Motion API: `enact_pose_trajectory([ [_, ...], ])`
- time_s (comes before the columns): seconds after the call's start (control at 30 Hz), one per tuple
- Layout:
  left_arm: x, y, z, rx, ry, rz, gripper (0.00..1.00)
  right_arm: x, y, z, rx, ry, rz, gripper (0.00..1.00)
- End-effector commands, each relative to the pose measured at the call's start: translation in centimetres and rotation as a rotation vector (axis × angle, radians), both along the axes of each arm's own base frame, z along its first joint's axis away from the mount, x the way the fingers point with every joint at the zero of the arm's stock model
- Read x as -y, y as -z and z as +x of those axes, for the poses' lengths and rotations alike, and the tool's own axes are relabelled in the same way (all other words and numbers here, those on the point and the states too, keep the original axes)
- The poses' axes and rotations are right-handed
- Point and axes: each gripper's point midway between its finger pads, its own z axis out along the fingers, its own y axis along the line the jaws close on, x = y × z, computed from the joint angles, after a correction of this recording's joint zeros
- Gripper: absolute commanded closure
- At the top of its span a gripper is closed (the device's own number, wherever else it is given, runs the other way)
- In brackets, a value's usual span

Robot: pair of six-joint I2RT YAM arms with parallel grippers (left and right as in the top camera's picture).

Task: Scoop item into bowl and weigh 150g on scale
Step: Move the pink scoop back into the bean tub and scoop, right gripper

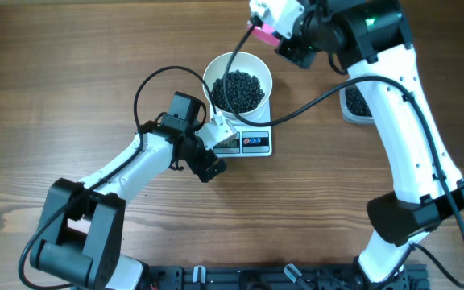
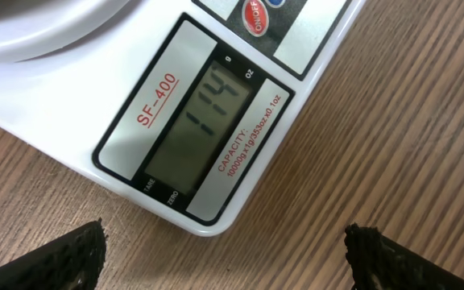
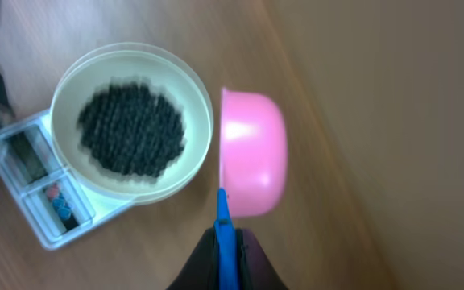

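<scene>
On the scale (image 2: 71,105), reading 114, sits the bowl (image 3: 200,113) holding the item (image 3: 131,129). The left hand (image 2: 224,262) gapes before the scale; the right hand (image 3: 225,250) clamps a pink scoop (image 3: 252,153) beyond it.

The left wrist view cuts off the scale (image 2: 176,121) and bowl (image 2: 22,18).

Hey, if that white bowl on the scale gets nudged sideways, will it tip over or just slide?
The bowl probably won't tip easily: it's wide, deep-sided, and the dark heap sits low inside. It could slide, since the scale top looks smooth and narrower than the bowl. The loose round pieces would likely roll around if jolted.
</scene>
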Motion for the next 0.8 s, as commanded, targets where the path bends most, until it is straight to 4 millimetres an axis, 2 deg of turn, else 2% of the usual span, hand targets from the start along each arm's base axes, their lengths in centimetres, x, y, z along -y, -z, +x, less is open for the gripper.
enact_pose_trajectory([
  [0.0, 0.2, 0.3, -0.3, -0.009, 0.021, -0.011, 0.0, 7.0, 2.3, -0.5, -0.133, 0.248, -0.067, 0.96],
  [0.03, 0.2, 0.3, -0.3, -0.009, 0.02, -0.011, 0.0, 9.7, 3.1, -1.1, -0.199, 0.353, -0.059, 0.96],
  [0.13, 0.2, 0.3, -0.3, -0.009, 0.021, -0.011, 0.0, 16.1, 3.7, -1.5, -0.276, 0.616, 0.015, 0.96],
  [0.27, 0.2, 0.3, -0.3, -0.009, 0.021, -0.011, 0.0, 22.8, 4.4, -2.2, -0.33, 0.826, 0.087, 0.96],
  [0.33, 0.2, 0.3, -0.3, -0.009, 0.021, -0.011, 0.0, 24.5, 4.9, -2.5, -0.346, 0.868, 0.09, 0.96],
  [0.47, 0.2, 0.3, -0.3, -0.009, 0.021, -0.011, 0.0, 25.8, 6.7, -3.4, -0.4, 0.881, 0.069, 0.96],
  [0.77, 0.2, 0.3, -0.3, -0.009, 0.021, -0.011, 0.0, 25.8, 14.1, -3.6, -0.497, 0.886, 0.038, 0.96],
])
